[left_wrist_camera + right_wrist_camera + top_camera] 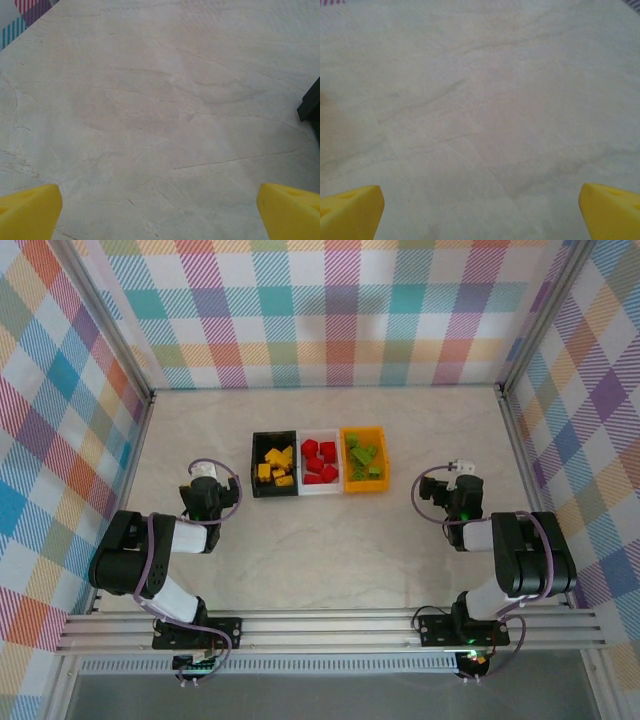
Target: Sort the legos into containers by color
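Left tool (207, 478) and right tool (460, 478), both spread apart, are set either side of the black rectangular plastic bin (274, 492); left nearer.

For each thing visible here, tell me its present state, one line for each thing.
black bin: upright, open on top, holding the yellow legos.
white bin: upright, open on top, holding the red legos.
orange-yellow bin: upright, open on top, holding the green legos.
left gripper: jaws open, empty, above the table.
right gripper: jaws open, empty, above the table.
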Action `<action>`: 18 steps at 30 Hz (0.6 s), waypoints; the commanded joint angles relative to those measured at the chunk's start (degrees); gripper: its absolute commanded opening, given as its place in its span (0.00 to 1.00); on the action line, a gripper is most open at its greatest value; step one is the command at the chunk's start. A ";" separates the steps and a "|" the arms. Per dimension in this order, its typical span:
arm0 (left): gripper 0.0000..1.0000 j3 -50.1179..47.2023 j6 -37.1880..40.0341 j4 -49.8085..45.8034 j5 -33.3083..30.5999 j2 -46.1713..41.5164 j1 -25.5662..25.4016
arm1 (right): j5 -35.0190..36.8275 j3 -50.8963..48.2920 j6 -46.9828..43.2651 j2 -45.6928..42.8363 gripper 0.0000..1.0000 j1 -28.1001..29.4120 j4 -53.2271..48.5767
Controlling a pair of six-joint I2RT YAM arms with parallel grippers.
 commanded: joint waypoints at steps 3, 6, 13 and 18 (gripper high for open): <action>1.00 1.03 -0.54 1.80 0.39 -0.35 0.24 | 0.48 1.68 -0.61 -0.22 1.00 0.62 3.44; 1.00 1.03 -0.56 1.80 0.38 -0.30 0.25 | 0.43 1.68 -0.57 -0.29 1.00 0.60 3.49; 1.00 0.98 -0.54 1.80 0.39 -0.34 0.28 | 0.43 1.68 -0.66 -0.18 1.00 0.59 3.56; 1.00 0.99 -0.55 1.80 0.37 -0.31 0.21 | 0.43 1.68 -0.59 -0.18 1.00 0.62 3.56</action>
